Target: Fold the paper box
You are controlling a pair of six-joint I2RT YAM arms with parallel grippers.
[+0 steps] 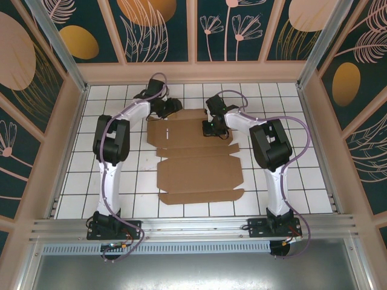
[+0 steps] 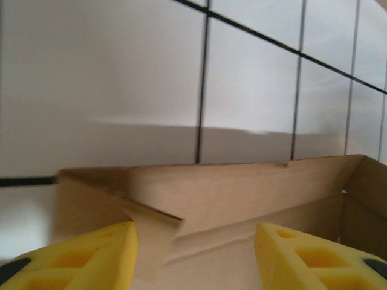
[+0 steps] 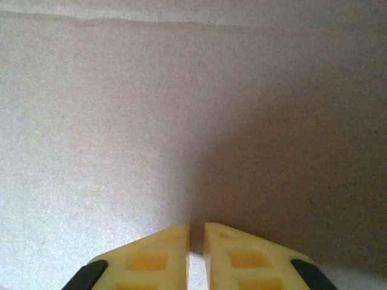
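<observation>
Pressing down on the box [image 1: 196, 163] with my right hand [image 3: 196, 228], I have its two fingers drawn almost together, a thin slit between them. They hold nothing, and the tips rest against bare cardboard directly beneath. My left hand [image 2: 195, 234] stands about half open and grips nothing. A raised flap [image 2: 211, 181] sits just ahead of its fingers, tilted up off the tiled table [image 2: 254, 78] beyond it.

What worries me is that the flap looks only partly creased. If my left hand pushes it at a slant, it may buckle off the crease line or spring back flat. If my right hand lifts or slides, I judge the whole sheet could skate over the smooth tiles, since most of it lies loose and flat. A closed fingertip dragged along could also scuff the board.

From above I get the layout the wrist views lack. The box is spread between my two arms with most panels unfolded, my left hand is at its far left corner, and my right hand is on the far panel nearby. The left wrist view tells me the flap is up, which I can't make out from above. The right wrist view shows how nearly shut those fingers are.
</observation>
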